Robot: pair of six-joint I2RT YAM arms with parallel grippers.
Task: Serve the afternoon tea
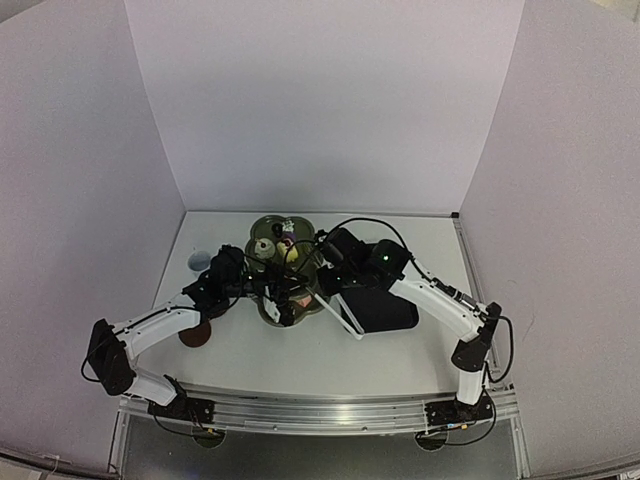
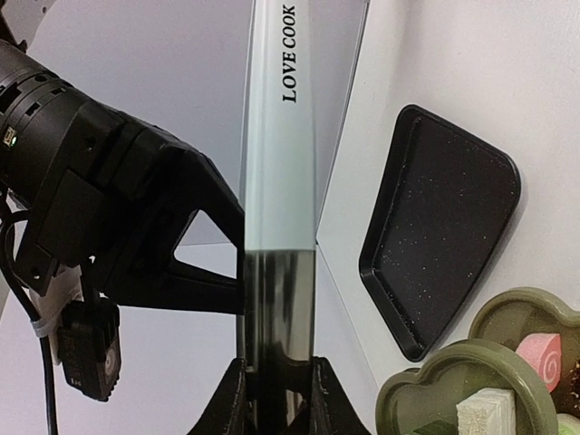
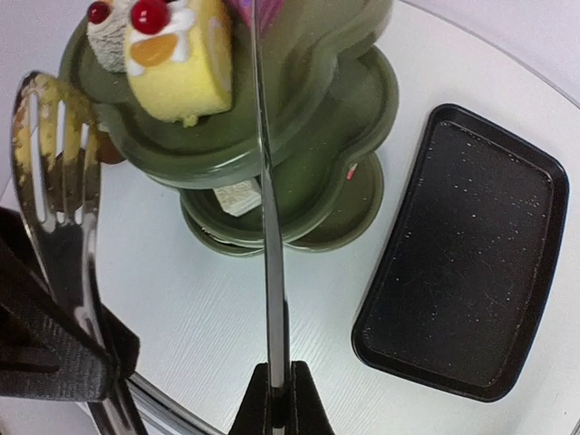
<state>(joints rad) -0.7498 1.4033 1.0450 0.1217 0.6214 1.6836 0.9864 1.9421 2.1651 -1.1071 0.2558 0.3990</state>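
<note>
The dark green three-tier stand (image 1: 281, 262) stands mid-table with pastries on it, among them a yellow roll with a cherry (image 3: 181, 68) on an upper tier and pink (image 2: 542, 358) and white (image 2: 485, 412) pieces lower down. Both grippers meet at the stand's near side on the metal tongs (image 1: 340, 320). My left gripper (image 2: 276, 399) is shut on the thin edges of one tong arm (image 2: 276, 227). My right gripper (image 3: 279, 399) is shut on the flat of a tong arm (image 3: 270, 227). The slotted tong tip (image 3: 54, 172) hangs left of the stand (image 3: 308, 136).
A black rectangular tray (image 1: 388, 308) lies right of the stand, under the right arm. A pale blue cup (image 1: 199, 262) sits at the back left and a brown saucer (image 1: 195, 335) lies near the left arm. White walls enclose the table.
</note>
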